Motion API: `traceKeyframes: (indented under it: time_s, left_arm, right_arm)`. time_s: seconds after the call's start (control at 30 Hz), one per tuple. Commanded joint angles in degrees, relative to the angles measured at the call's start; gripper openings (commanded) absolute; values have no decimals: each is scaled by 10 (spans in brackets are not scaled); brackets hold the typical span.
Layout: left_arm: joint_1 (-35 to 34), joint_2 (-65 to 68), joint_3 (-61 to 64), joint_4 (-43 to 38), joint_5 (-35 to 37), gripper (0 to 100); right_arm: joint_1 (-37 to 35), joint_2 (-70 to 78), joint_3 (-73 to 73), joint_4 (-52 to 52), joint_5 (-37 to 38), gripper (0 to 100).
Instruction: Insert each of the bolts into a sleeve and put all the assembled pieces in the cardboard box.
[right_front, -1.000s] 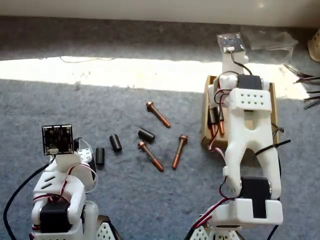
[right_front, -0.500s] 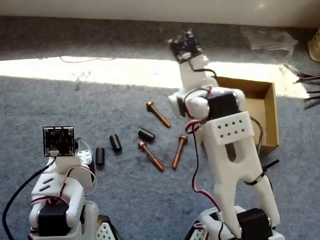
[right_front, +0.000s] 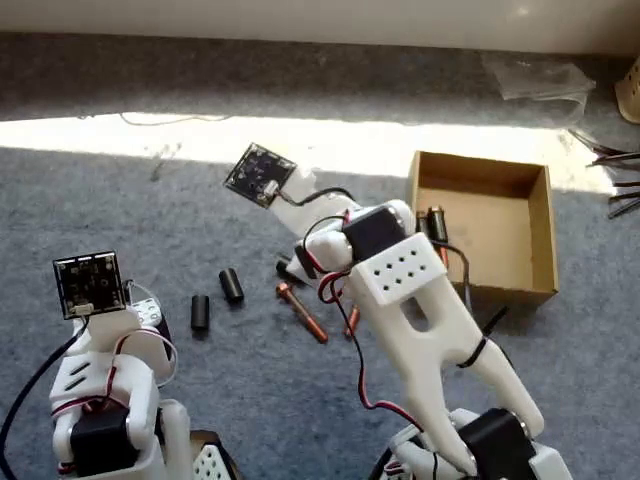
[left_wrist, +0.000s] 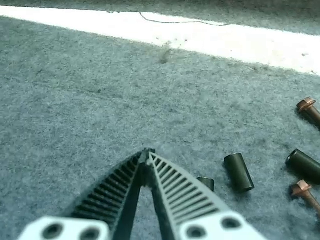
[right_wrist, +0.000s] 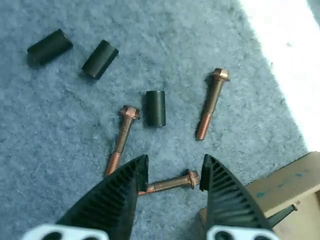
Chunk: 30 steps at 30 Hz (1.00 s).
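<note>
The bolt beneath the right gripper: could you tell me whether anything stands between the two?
Nothing visible does. The right gripper is open over the bolt, which lies bare on the carpet. A second bolt and a sleeve lie apart from it, off the path.

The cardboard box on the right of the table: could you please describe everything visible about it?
The brown cardboard box is shallow, rectangular and open-topped, with low upright walls. It sits flat on the grey carpet, its far edge near the sunlit strip. Inside, against the left wall, lie dark-and-copper pieces, partly hidden; the rest of its floor is bare. The white right arm overlaps its near left corner in the high view; whether they touch cannot be told.
</note>
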Motion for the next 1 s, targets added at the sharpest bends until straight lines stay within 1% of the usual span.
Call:
traceKeyframes:
  time_s: [0.0, 0.33, 0.43, 0.67, 0.97]
  left_arm:
    - [-7, 0, -25, 3, -4, 5]
    - [-9, 0, -25, 3, -5, 5]
    - [-9, 0, -25, 3, -6, 5]
    - [-10, 0, -11, -3, -7, 5]
    - [-10, 0, -10, -4, -7, 5]
  right_arm:
    - [-6, 65, -10, -14, 10, 156]
    - [-12, 260, -161, -7, 14, 156]
    - [-15, 308, -220, 40, 55, 156]
    - [-22, 420, -401, 134, 58, 156]
    - [-26, 553, -554, 208, 55, 156]
